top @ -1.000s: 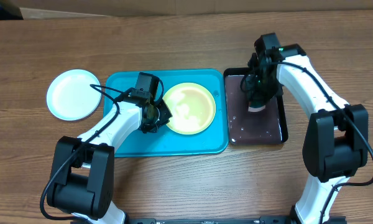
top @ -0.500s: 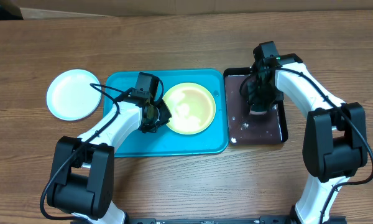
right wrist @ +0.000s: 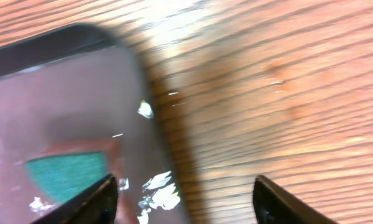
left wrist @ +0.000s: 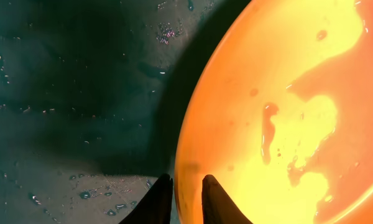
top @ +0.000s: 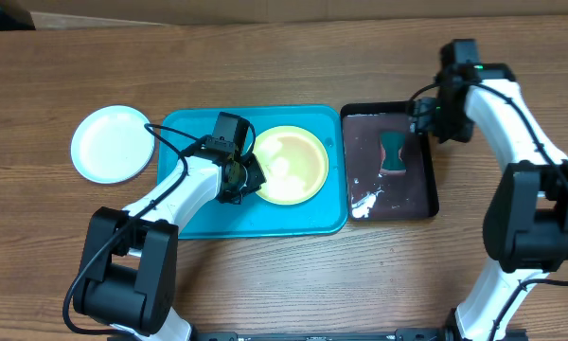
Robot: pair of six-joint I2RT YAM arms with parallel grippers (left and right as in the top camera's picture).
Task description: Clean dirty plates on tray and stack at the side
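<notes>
A yellow-green plate (top: 293, 163), wet with streaks of water, lies on the turquoise tray (top: 194, 216). My left gripper (top: 240, 177) is closing on the plate's left rim. In the left wrist view the plate (left wrist: 286, 106) glows orange-yellow, and the left gripper (left wrist: 185, 196) has one finger on the plate and the other outside it over the wet tray (left wrist: 62, 93). A pale round plate (top: 110, 143) rests on the table left of the tray. My right gripper (top: 424, 119) hangs open and empty over the black tray's right rim; the right wrist view shows it (right wrist: 183, 199) wide apart.
A glossy black tray (top: 364, 128) stands just right of the turquoise tray, with a green sponge (top: 395, 154) lying in it and white foam flecks (top: 364, 202) near its front. In the right wrist view the sponge (right wrist: 65, 174) is at lower left, with wooden table (right wrist: 286, 93) beyond the rim.
My right gripper opened and left the sponge in the black tray, then moved right and forward. My left gripper stayed on the plate's rim and shifted slightly right.
</notes>
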